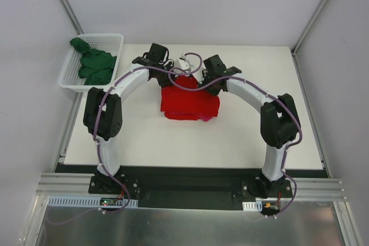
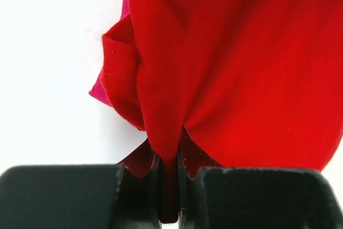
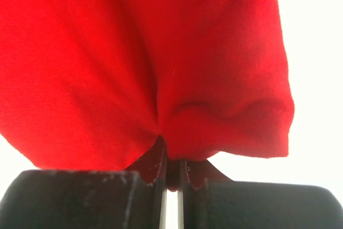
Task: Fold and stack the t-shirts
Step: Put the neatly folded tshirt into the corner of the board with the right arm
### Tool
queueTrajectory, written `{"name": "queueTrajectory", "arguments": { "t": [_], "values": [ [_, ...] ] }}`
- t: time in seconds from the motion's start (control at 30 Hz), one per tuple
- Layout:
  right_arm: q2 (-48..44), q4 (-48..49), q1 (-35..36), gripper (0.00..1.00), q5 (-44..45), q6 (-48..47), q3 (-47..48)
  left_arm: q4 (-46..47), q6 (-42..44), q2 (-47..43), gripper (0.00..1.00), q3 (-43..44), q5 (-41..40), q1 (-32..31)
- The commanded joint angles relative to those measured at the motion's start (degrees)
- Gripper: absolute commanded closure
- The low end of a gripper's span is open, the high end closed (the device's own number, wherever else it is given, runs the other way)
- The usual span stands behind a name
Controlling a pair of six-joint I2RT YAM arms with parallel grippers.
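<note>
Mid-fold: my left tool and right tool each pinch the far edge of the red tee, lying over the pink tee on the tabletop. Next, I reckon, lay that edge down and open both tools.

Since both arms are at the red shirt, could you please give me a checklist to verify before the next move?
1. Left fingers shut on the red t-shirt: ok.
2. Right fingers shut on the same shirt: ok.
3. Both grips at its far edge: ok.
4. Magenta t-shirt fully covered beneath: not ok, it peeks out at the near right corner.
5. Green t-shirt out of the way in the basket: ok.
6. Far edge lying smooth: cannot tell, the arms hide it.
</note>
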Motion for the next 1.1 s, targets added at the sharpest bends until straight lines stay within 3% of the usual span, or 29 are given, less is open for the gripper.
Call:
{"name": "queueTrajectory", "arguments": {
  "t": [0.0,0.4,0.43,0.47,0.5,0.53,0.57,0.6,0.63,0.67,0.7,0.8,1.07],
  "values": [
    [1.66,3.46,-0.04,0.99,-1.57,-0.57,4.10,-0.86,3.54,2.66,1.00,1.64,-0.46,-0.55],
    [3.95,3.90,-0.13,0.99,-2.63,-0.65,6.91,-0.95,4.42,6.09,0.99,2.69,-3.01,-0.29],
    [4.04,3.99,-0.13,0.94,-2.54,-0.48,7.26,-0.95,4.07,6.09,0.93,2.78,-3.27,-0.29],
    [4.04,3.90,-0.13,0.87,-2.54,-0.39,7.26,-0.86,3.63,6.18,0.70,2.96,-3.36,-0.29],
    [4.04,3.99,-0.13,0.72,-2.37,-0.13,7.35,-0.86,3.46,6.18,0.61,3.05,-4.14,-0.29],
    [3.95,4.16,-0.13,0.65,-2.19,-0.04,7.26,-0.86,2.76,6.18,0.54,3.05,-4.50,-0.29],
    [3.78,4.16,-0.13,0.46,-2.10,0.05,7.18,-0.86,2.49,6.18,0.48,2.96,-4.85,-0.29],
    [3.60,4.25,-0.04,0.36,-1.93,0.31,7.09,-0.86,2.23,6.01,0.28,2.87,-5.38,-0.29],
    [3.34,4.25,-0.04,0.30,-1.84,0.40,6.91,-0.86,1.61,5.83,0.20,2.87,-6.43,-0.29],
    [2.81,4.25,0.05,0.10,-1.66,0.40,6.65,-0.86,1.52,5.57,0.17,2.44,-6.70,-0.29],
    [2.63,4.34,-0.04,0.05,-1.23,0.66,6.65,-0.86,1.26,5.13,0.11,2.17,-7.22,-0.29],
    [0.80,4.60,-0.13,0.03,0.18,1.45,6.47,-0.86,0.99,3.38,0.01,0.85,-8.81,-0.29],
    [-6.33,11.01,-0.74,0.03,3.26,3.12,3.75,-0.60,-0.85,-0.85,0.01,2.25,-19.42,0.07]
  ]
}}
